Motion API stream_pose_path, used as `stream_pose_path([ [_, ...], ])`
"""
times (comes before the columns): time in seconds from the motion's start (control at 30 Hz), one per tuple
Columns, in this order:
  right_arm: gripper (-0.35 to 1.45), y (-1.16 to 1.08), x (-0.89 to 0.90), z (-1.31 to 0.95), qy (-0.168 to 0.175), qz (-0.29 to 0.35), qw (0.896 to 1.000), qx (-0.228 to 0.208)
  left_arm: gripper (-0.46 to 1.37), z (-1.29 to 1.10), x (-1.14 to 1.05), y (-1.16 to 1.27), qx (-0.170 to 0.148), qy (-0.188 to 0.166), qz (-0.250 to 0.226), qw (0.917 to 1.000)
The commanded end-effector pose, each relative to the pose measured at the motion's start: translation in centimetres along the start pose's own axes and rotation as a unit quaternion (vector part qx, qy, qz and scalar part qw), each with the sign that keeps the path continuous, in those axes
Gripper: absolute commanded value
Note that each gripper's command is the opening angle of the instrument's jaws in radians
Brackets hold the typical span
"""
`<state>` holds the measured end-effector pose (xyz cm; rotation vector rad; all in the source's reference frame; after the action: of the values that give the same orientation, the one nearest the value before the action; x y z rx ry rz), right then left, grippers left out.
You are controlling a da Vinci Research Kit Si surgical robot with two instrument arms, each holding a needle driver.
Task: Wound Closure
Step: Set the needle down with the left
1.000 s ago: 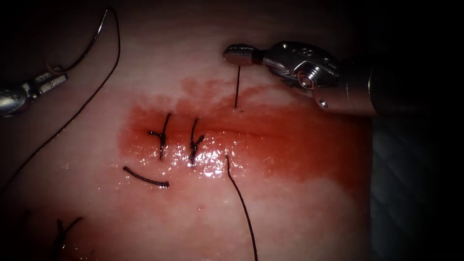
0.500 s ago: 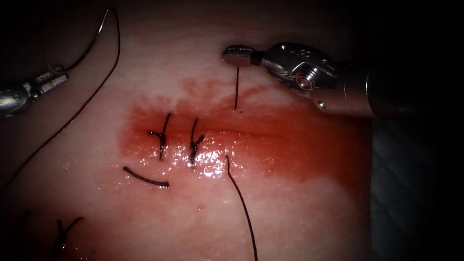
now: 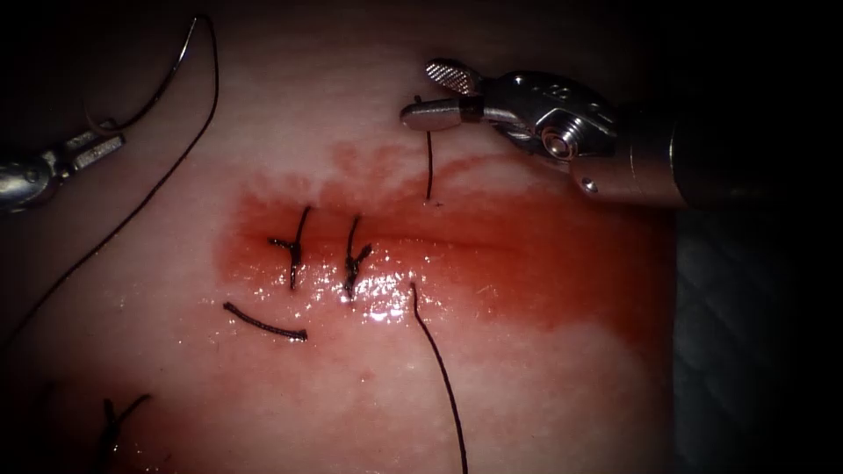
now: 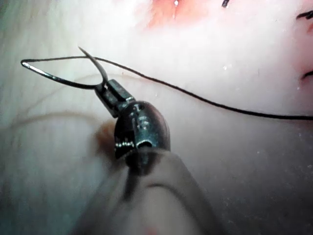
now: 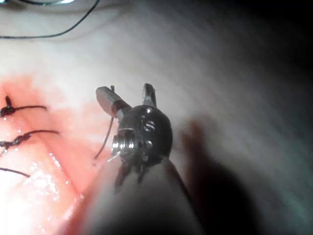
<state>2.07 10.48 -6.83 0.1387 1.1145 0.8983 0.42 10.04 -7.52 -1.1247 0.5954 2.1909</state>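
My left tool [image 3: 107,140] at the far left is shut on the curved needle [image 3: 162,75], part way along its curve and nearer the pointed end; the needle [image 4: 54,78] is in the air, clear of the tissue [image 3: 527,369]. From the needle's blunt end the thread [image 3: 132,211] runs down to the left. My right tool [image 3: 421,90] hovers above the cut [image 3: 492,239] with jaws open. A short thread end [image 3: 429,167] rises from the tissue to its lower jaw [image 5: 124,90]. On the near side a thread tail [image 3: 439,369] leaves the tissue.
Two tied stitches [image 3: 294,250] [image 3: 354,259] cross the cut's left part, amid red fluid [image 3: 544,281]. A loose cut piece of thread [image 3: 263,325] lies below them. More dark thread ends [image 3: 114,421] sit at the lower left. The tissue's edge is at the right.
My right tool's jaws were shut on the short thread end and have now opened, letting it go. The left tool with the needle has stayed still.
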Motion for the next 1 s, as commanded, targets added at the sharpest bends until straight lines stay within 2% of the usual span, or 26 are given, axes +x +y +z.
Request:
stream_pose_path([
  [0.03, 1.32, 0.0, 0.01, -0.01, -0.001, 0.001, 1.0, 0.004, -0.35, 0.0, 0.01, -0.01, -0.001, -0.001, 0.0, 1.0],
  [0.3, 1.36, -0.05, 0.17, -0.23, 0.004, -0.005, 1.0, 0.005, -0.35, 0.02, 0.08, 0.02, -0.003, 0.001, 0.001, 1.0],
  [0.5, 1.35, -0.04, 0.17, -0.43, 0.007, -0.005, 1.0, -0.001, -0.35, 0.1, 0.12, 0.08, -0.008, 0.005, 0.003, 1.0],
  [0.7, 1.36, -0.02, 0.15, -0.55, 0.009, -0.001, 1.0, -0.012, -0.35, 0.24, -0.04, -0.02, -0.015, 0.007, 0.006, 0.9998],
  [0.8, 1.35, -0.03, 0.14, -0.58, 0.01, -0.001, 1.0, -0.013, -0.35, 0.32, -0.18, -0.01, -0.034, -0.008, -0.006, 0.9994],
  [0.83, 1.36, -0.04, 0.13, -0.58, 0.01, -0.001, 1.0, -0.013, -0.28, 0.35, -0.21, 0.02, -0.039, -0.011, -0.017, 0.9991],
  [0.9, 1.35, -0.04, 0.12, -0.57, 0.01, -0.001, 1.0, -0.012, 0.43, 0.4, -0.25, 0.05, -0.038, -0.009, -0.037, 0.9986],
  [0.93, 1.36, -0.05, 0.12, -0.56, 0.01, -0.002, 1.0, -0.012, 0.66, 0.43, -0.26, 0.06, -0.032, -0.004, -0.049, 0.9983],
  [1.0, 1.36, -0.05, 0.11, -0.56, 0.01, -0.002, 1.0, -0.012, 0.92, 0.43, -0.25, 0.06, -0.005, -0.001, -0.057, 0.9983],
])
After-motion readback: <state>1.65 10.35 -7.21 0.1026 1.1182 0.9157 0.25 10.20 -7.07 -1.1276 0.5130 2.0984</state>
